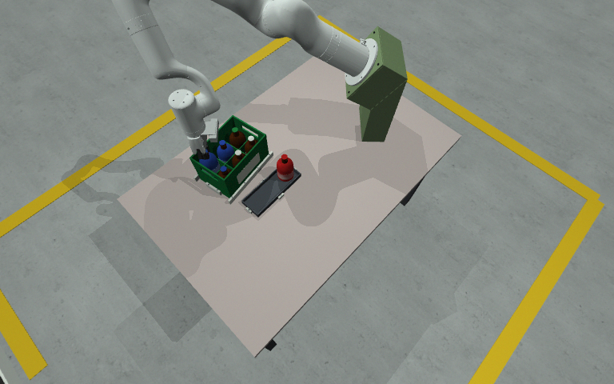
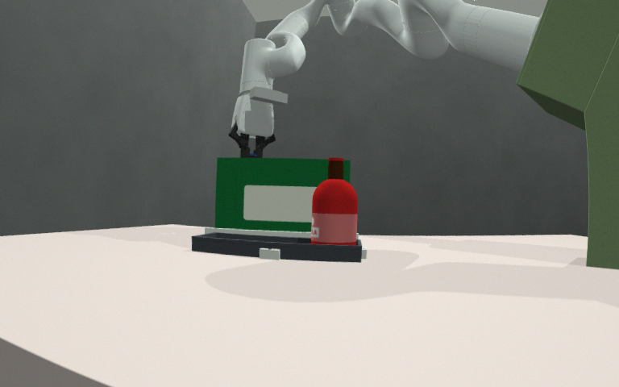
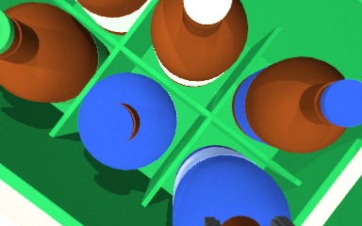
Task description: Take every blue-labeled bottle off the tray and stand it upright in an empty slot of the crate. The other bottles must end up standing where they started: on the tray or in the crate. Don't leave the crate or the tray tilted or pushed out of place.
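My gripper (image 1: 199, 153) is shut on the neck of a blue-labeled bottle (image 1: 209, 161) and holds it upright, low inside a corner slot of the green crate (image 1: 230, 159). In the exterior view the fingers (image 2: 251, 150) stand at the crate's top rim. In the wrist view the held bottle (image 3: 231, 190) fills the bottom, with the fingertips on its neck. A second blue bottle (image 3: 126, 121) stands in the neighbouring slot, and a brown bottle with a blue cap (image 3: 302, 104) in another. A red bottle (image 1: 285, 167) stands on the dark tray (image 1: 270, 191).
Brown bottles with white caps (image 3: 198, 38) and one with a green cap (image 3: 40, 52) fill other crate slots. The tray lies right beside the crate. A tall green block (image 1: 377, 86) of the arm's base stands at the table's back.
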Robot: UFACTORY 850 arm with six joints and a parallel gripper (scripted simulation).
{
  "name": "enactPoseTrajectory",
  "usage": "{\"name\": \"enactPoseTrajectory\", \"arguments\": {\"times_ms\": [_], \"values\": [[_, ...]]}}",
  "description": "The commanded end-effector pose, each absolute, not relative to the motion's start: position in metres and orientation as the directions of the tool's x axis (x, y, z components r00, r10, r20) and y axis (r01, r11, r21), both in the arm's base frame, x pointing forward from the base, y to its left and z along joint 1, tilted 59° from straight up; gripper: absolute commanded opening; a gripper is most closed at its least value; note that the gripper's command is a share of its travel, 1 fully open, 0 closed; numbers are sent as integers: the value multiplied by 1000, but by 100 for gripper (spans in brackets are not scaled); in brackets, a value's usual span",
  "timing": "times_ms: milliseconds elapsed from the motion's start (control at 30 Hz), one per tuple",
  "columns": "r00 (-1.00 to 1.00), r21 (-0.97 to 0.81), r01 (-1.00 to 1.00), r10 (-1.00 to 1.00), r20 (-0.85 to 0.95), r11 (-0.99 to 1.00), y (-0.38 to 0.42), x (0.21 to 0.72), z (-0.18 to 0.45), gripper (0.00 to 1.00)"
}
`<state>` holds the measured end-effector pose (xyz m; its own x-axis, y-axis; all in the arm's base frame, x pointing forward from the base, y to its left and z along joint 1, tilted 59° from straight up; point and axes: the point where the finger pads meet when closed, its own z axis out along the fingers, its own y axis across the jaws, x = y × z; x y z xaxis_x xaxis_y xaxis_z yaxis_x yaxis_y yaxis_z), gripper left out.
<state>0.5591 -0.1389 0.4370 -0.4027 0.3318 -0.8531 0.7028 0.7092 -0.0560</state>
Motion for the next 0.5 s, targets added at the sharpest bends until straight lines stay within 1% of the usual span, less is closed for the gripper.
{"name": "enactPoseTrajectory", "arguments": {"times_ms": [0, 467], "values": [[-402, -55, 702, 332, -854, 710, -140, 561, 436, 0], [-402, -55, 702, 332, -854, 710, -145, 566, 432, 0]]}}
